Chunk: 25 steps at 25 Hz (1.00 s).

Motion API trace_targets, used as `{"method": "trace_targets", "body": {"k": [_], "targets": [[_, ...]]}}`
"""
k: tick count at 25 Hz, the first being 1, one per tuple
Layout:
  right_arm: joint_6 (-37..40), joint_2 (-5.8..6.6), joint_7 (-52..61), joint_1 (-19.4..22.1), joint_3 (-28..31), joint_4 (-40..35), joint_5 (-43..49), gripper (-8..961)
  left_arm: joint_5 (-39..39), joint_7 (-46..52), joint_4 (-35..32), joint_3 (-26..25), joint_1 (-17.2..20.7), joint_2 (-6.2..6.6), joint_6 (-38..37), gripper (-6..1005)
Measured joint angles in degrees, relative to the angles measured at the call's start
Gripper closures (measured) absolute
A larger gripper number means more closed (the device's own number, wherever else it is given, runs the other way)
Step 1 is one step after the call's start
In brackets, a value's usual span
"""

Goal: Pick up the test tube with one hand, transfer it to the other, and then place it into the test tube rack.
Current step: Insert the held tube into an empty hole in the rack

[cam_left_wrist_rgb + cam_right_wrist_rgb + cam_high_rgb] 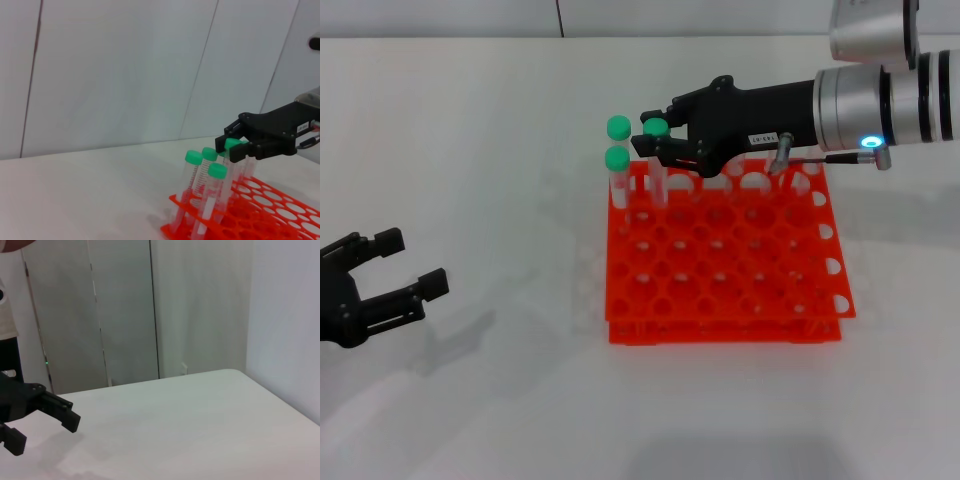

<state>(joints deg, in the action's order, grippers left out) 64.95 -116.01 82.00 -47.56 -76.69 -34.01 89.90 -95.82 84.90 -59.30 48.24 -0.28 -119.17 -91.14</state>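
Observation:
My right gripper, black with a white label, reaches over the back left corner of the orange test tube rack. It is shut on the test tube just below the green cap, and the tube stands upright with its lower end down among the rack's holes. The left wrist view shows the same grip: right gripper, test tube, rack. My left gripper hovers open and empty low at the left, far from the rack, and also appears in the right wrist view.
Other green-capped tubes stand in the rack's back left holes; the left wrist view shows three. The rack sits on a white table, with a pale wall behind.

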Motion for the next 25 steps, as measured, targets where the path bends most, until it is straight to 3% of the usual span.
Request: {"method": "trace_targets", "body": {"k": [25], "targets": [[-1.0, -0.12, -0.2, 0.4, -0.5, 0.5, -0.1, 639, -0.4, -0.2, 0.2, 0.0, -0.6, 0.0, 0.0, 129]]}}
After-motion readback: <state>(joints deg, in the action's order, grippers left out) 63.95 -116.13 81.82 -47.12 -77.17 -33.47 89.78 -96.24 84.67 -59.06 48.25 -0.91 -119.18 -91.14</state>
